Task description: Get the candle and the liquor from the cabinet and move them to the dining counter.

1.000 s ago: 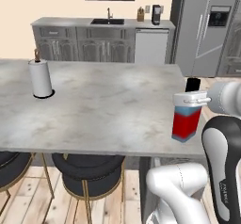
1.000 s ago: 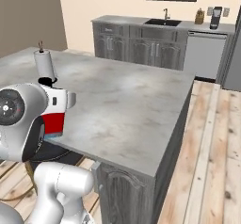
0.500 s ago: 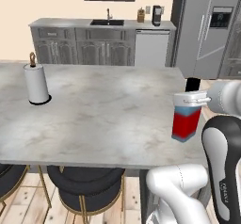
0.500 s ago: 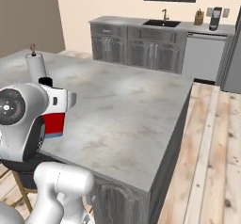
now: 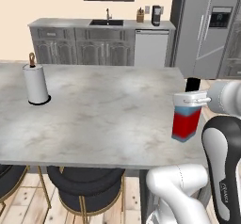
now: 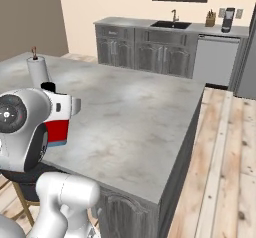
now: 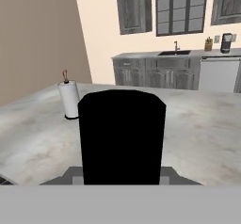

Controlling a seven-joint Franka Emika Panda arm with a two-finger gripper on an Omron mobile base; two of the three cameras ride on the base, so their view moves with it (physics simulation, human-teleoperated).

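My gripper (image 5: 190, 98) is shut on the liquor (image 5: 187, 124), a squat bottle with a red lower body, light blue top and black cap. It holds the bottle upright by the upper part, at the right near corner of the dining counter (image 5: 103, 110). Whether the bottle's base touches the top, I cannot tell. From the right base view the liquor (image 6: 57, 128) hangs under the gripper (image 6: 61, 107) beside the counter (image 6: 135, 112). In the hand view the liquor's black cap (image 7: 121, 136) blocks the middle. The candle is out of view.
A paper-towel roll (image 5: 36, 84) stands on the counter's far left part. Black gold-legged stools (image 5: 84, 197) sit under the near edge. Grey base cabinets with a sink (image 5: 106, 44) line the back wall, with a fridge (image 5: 207, 28) at the right. Wood floor (image 6: 225, 147) lies beside the counter.
The whole picture has shifted a little, so the base has driven; the counter sits slightly lower in the views. The bottle stays held in the shut gripper.
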